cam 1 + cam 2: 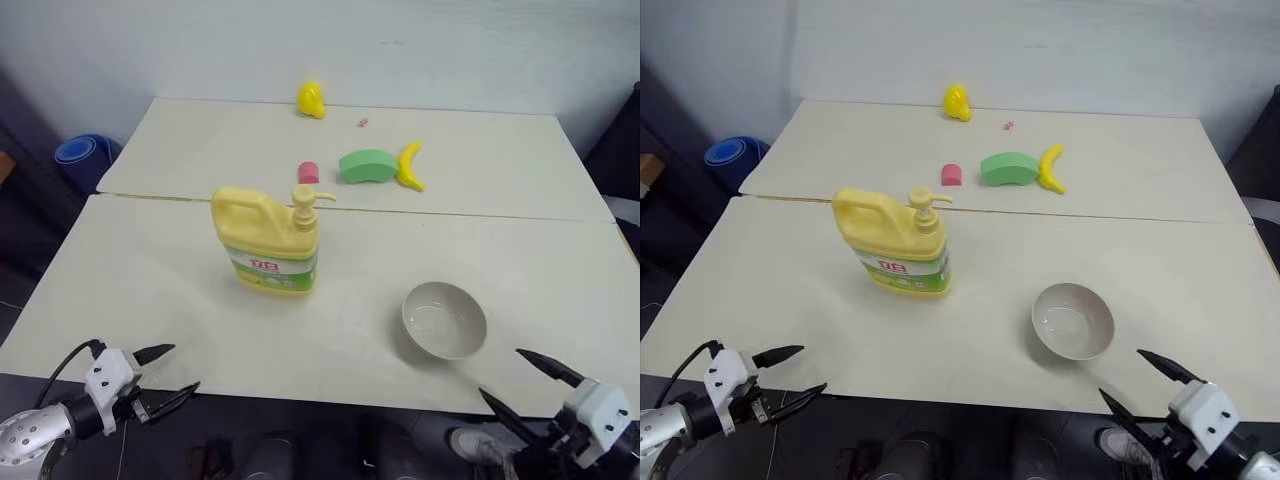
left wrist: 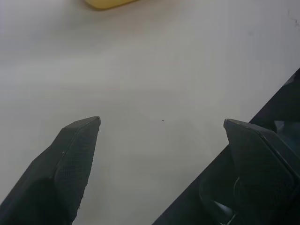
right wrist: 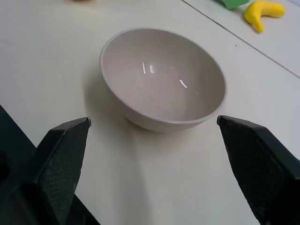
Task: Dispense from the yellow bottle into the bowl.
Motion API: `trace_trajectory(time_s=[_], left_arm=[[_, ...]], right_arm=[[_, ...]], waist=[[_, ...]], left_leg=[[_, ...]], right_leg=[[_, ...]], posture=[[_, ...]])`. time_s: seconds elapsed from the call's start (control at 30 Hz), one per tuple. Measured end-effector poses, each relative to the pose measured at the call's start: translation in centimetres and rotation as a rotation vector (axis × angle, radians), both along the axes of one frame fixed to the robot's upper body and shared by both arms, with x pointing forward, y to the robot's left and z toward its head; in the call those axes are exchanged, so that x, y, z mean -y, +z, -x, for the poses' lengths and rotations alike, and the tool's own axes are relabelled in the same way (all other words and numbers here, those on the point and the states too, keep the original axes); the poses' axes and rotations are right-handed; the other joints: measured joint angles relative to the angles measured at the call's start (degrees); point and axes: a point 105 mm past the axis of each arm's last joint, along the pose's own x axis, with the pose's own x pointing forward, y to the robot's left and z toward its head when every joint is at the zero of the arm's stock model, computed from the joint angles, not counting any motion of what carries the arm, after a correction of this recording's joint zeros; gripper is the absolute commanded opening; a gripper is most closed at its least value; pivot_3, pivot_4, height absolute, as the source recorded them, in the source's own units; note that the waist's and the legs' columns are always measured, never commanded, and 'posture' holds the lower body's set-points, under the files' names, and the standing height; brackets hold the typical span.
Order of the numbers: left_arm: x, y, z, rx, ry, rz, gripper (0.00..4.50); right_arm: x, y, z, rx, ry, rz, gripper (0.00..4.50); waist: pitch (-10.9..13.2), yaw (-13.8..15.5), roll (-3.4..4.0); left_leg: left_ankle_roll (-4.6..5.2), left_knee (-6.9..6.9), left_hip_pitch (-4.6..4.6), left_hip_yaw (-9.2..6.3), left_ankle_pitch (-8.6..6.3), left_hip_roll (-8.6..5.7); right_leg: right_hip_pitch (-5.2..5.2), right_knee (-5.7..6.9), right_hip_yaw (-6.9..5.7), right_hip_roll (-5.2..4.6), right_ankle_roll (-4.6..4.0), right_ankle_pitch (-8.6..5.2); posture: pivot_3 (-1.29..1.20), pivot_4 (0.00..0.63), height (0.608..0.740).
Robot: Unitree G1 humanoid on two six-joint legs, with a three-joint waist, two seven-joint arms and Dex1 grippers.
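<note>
I see the yellow bottle (image 1: 267, 243) standing upright mid-bench (image 1: 150, 290), well apart from the left gripper (image 1: 168, 370), which hovers at the near edge with its jaws spread wide and empty. The bowl (image 1: 444, 319) sits to the bottle's right, near the right gripper (image 1: 520, 382) (jaws likewise wide, holding nothing), directly ahead of its fingers (image 3: 61, 164) in the right wrist view.
</note>
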Motion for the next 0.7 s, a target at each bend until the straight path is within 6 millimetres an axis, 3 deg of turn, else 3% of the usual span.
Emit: trace_trajectory(time_s=[0.13, 0.23, 0.33, 0.47, 0.6, 0.7], left_arm=[[1.3, 0.8, -0.3, 0.027, -0.048, 0.027, 4.49], [3.8, 2.3, -0.5, 0.017, -0.154, 0.109, 4.49], [7.0, 5.8, -1.1, 0.03, -0.344, 0.213, 4.49], [9.7, 7.7, -1.5, 0.049, -0.465, 0.231, 4.49], [10.6, 8.0, -1.6, 0.037, -0.495, 0.234, 4.49], [10.7, 8.0, -1.7, 0.028, -0.49, 0.234, 4.5]], right_arm=[[-0.6, -0.1, 0.1, -0.007, 0.031, -0.005, 4.5], [-2.9, 0.0, -0.4, -0.027, 0.11, -0.03, 4.5], [-6.7, 0.3, -2.7, -0.054, 0.189, -0.041, 4.5], [-8.2, -0.8, -5.4, -0.085, 0.15, 0.022, 4.5], [-8.9, -2.9, -6.3, -0.153, 0.132, 0.065, 4.5], [-9.4, -3.8, -6.7, -0.182, 0.124, 0.063, 3.96]], waist=[[0.01, 0.03, 0.0], [0.03, 0.0, 0.0], [0.05, -0.08, 0.0], [0.05, -0.07, 0.02], [0.05, -0.11, 0.02], [0.05, -0.13, 0.02]], left_leg=[[-0.05, 0.0, 0.0, 0.0, -0.01, 0.02], [-0.1, 0.02, 0.02, 0.0, 0.03, 0.04], [-0.23, 0.06, 0.09, -0.03, 0.13, 0.04], [-0.32, 0.06, 0.06, -0.04, 0.19, 0.03], [-0.41, 0.06, -0.02, -0.04, 0.21, 0.21], [-0.42, 0.06, -0.06, -0.01, 0.21, 0.24]], right_leg=[[0.0, 0.01, 0.0, 0.01, 0.0, 0.0], [0.0, 0.07, 0.0, 0.0, 0.0, 0.01], [0.02, 0.2, 0.01, 0.01, -0.04, 0.03], [-0.04, 0.25, 0.0, 0.14, -0.05, 0.04], [-0.07, 0.26, 0.0, 0.46, -0.07, 0.03], [-0.07, 0.24, -0.02, 0.51, -0.07, 0.03]], posture=[[0.0, 0.15, 0.74], [0.0, 0.15, 0.74], [0.0, 0.15, 0.74], [0.0, 0.15, 0.74], [0.0, 0.15, 0.74], [0.0, 0.15, 0.74]])
